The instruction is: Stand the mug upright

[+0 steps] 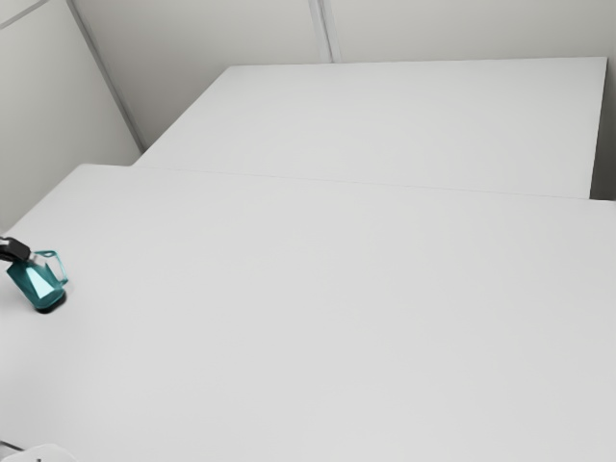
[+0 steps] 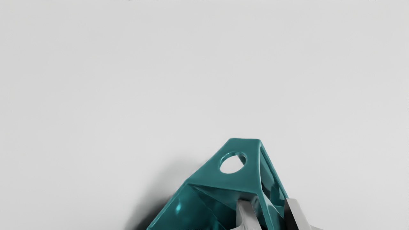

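The mug (image 1: 37,282) is seen tilted near the exterior view's left edge, its wall pinched between the gripper's (image 2: 272,210) 2 fingers, 1 inside, 1 outside. With so little wall gripped, swivelling could be caused; if released leaning, it could be tipped onto the table (image 1: 318,308).

Exterior view: the table (image 1: 327,308), smooth, white and flat-topped, extended from the lower left of the frame to its right edge, its far edge running from the upper left to the middle right. The teal mug (image 1: 38,284) stood tilted at the middle left, its lower end over a dark patch; whether it rested on the surface could not be determined. Wrist view: pale tabletop, with soft shadow (image 2: 148,198) at lower centre-left.
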Action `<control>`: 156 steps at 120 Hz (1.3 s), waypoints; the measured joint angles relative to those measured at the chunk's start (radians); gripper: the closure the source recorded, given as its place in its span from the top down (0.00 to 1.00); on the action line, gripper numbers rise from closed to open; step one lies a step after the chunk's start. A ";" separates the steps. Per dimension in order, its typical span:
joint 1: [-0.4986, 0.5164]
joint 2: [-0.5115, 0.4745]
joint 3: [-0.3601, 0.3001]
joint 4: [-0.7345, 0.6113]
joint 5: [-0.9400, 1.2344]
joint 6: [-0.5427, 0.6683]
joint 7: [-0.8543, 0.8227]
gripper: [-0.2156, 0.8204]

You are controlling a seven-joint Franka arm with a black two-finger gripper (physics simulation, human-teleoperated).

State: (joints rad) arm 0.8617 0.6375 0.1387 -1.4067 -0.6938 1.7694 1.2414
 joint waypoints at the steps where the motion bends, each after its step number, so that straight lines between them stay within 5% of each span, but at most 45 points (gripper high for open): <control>1: -0.002 0.000 0.000 0.000 0.000 0.000 0.001 0.07; 41: -0.081 -0.124 0.000 -0.124 0.004 0.011 -0.001 0.03; 69: -0.251 -0.271 -0.001 -0.208 0.151 0.062 -0.092 0.03; 109: -0.499 -0.608 -0.094 -0.558 0.527 0.317 -0.432 0.03; 128: -0.558 -0.687 -0.169 -0.671 0.675 0.412 -0.639 0.03; 156: -0.595 -0.743 -0.195 -0.810 0.841 0.519 -0.969 0.03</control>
State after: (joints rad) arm 0.2663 -0.1058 -0.0565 -2.2163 0.1470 2.2887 0.2728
